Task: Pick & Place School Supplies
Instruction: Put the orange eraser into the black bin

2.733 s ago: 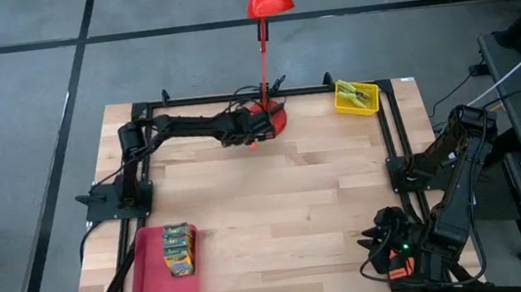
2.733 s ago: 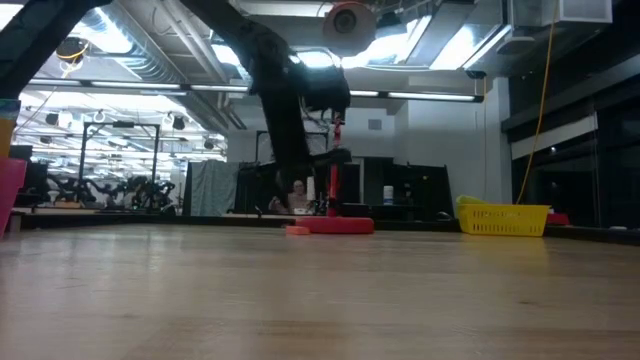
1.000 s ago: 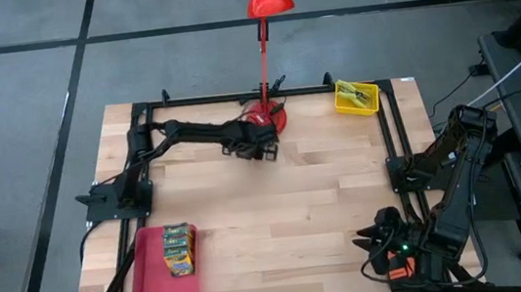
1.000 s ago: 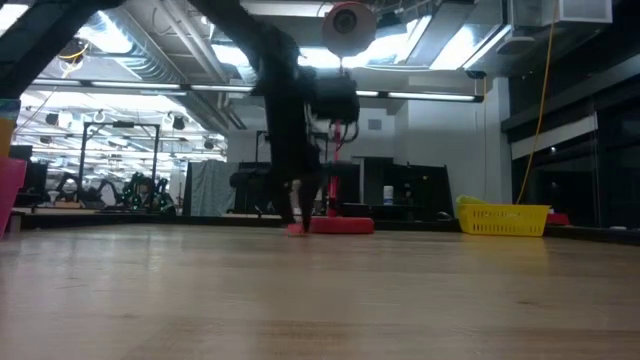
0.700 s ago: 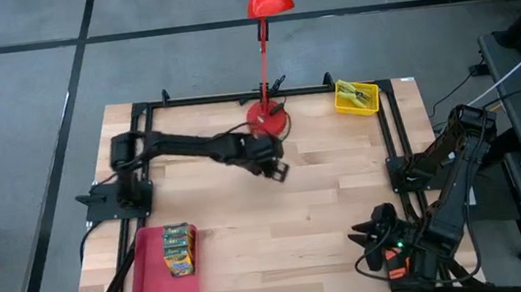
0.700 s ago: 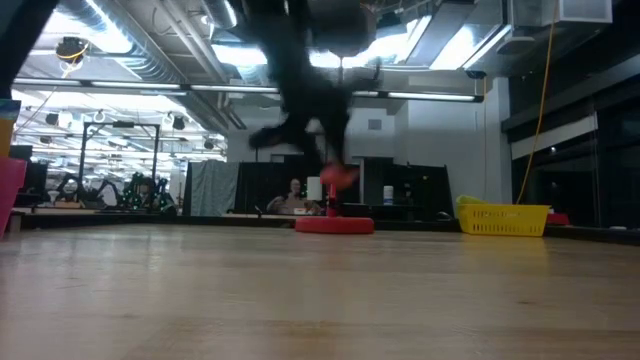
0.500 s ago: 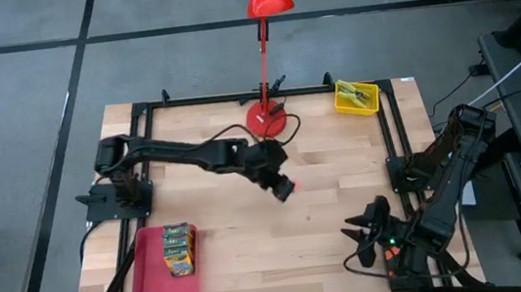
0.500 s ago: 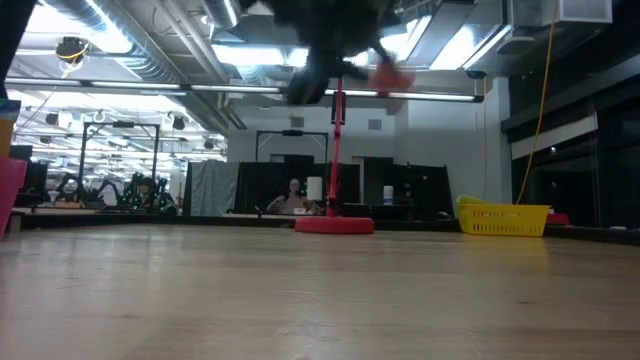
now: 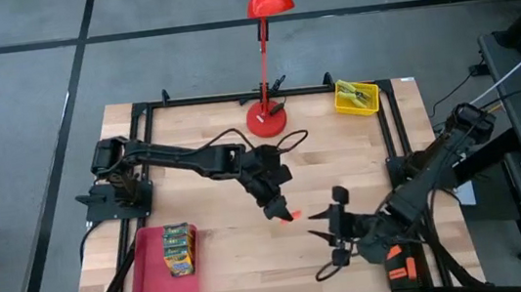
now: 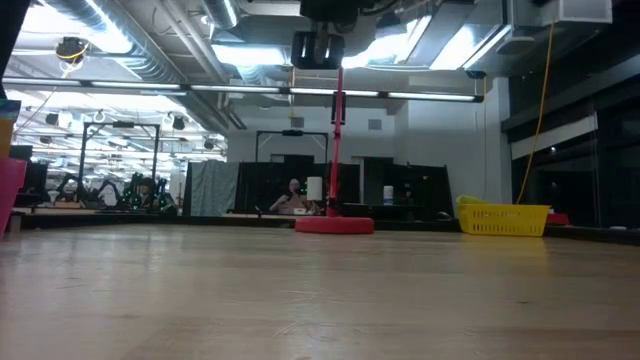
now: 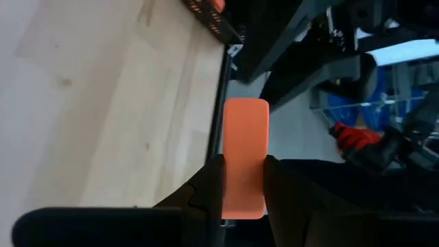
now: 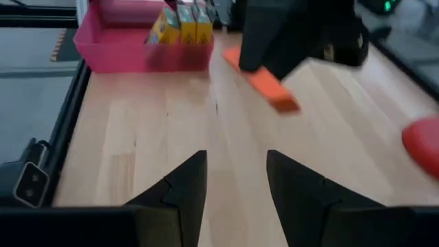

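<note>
An orange piece (image 9: 291,214), flat with rounded corners, hangs above the middle of the table in my shut left gripper (image 9: 279,209). My right gripper (image 9: 323,241) stands open just to its near right, fingers toward it and nothing between them (image 12: 236,180). The right wrist view shows the orange piece (image 12: 269,87) clear of the wood. Several yellow-and-green crayon boxes (image 9: 180,249) lie in the red tray (image 9: 154,288) at the near left. Tools with yellow-green handles lie in a yellow basket (image 9: 356,97) at the far right. My left gripper pinches the orange piece between its two fingers (image 11: 211,184), one on each long side near one end (image 11: 244,199). The rest of the piece juts out past the fingertips. Seen from the right wrist, it slants down out of the gripper, lifted clear of the table.
The red desk lamp stands on its round base (image 9: 267,120) at the far middle, its pole rising toward the camera. A black frame (image 9: 393,131) runs along the table's edges. Bare wood (image 9: 225,268) lies between the tray and the two grippers.
My left gripper has lifted the orange piece from beside the lamp base and swung it up and toward the near right, to the table's middle. My right gripper has come from the near right corner toward the table's left, toward the orange piece, staying open.
</note>
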You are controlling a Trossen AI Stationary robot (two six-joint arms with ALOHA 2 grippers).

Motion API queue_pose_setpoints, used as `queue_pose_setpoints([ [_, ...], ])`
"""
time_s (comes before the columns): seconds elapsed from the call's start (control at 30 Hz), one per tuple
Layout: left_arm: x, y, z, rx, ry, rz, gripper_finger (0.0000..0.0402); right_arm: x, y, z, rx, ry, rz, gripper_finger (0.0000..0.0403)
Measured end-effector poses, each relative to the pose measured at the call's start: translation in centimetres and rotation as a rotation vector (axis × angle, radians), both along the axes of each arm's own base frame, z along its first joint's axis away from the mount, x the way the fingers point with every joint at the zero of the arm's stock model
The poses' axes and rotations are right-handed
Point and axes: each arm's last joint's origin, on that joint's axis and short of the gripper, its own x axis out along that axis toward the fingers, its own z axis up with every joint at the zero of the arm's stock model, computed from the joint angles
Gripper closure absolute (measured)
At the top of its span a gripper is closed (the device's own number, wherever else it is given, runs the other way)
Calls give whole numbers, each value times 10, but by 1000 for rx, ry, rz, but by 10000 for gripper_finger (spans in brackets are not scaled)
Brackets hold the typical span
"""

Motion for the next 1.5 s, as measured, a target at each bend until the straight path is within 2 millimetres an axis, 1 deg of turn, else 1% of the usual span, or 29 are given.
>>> queue_pose_setpoints([
  [0.07, 0, -2, 0, -13, 5, -7, 318, 6, -3, 2, -31, -7, 31, 246],
  [0.2, -1, -6, 1, -18, 7, -18, 318, 13, -8, 5, -50, 2, 53, 246],
  [0.37, -2, -18, 1, -21, 2, -45, 318, 20, -12, 12, -86, -8, 66, 246],
  [0.5, -2, -23, 2, -33, -2, -51, 318, 26, -18, 15, -88, -15, 72, 246],
  [0.7, -1, -23, 3, -42, -11, -49, 318, 31, -20, 17, -61, -11, 123, 246],
  [1.03, 3, -17, 7, -26, -66, -6, 318, 36, -22, 20, -47, -40, 134, 249],
  [1.13, 3, -15, 8, -32, -77, -6, 318, 36, -22, 20, -43, -39, 137, 274],
  [1.2, 3, -15, 8, -34, -77, -10, 318, 36, -22, 20, -41, -32, 151, 310],
  [1.27, 3, -16, 9, -38, -78, -16, 318, 36, -21, 19, -42, -28, 168, 359],
  [1.3, 3, -16, 9, -39, -79, -21, 317, 36, -21, 19, -44, -25, 177, 370],
  [1.37, 3, -16, 8, -24, -87, -43, 310, 36, -21, 20, -27, -26, 178, 370],
  [1.43, -1, -14, 7, 27, -80, -66, 298, 35, -20, 18, 12, -18, 163, 370],
  [1.5, -10, -10, 3, 94, -6, -79, 281, 32, -18, 15, 21, 12, 167, 370],
])
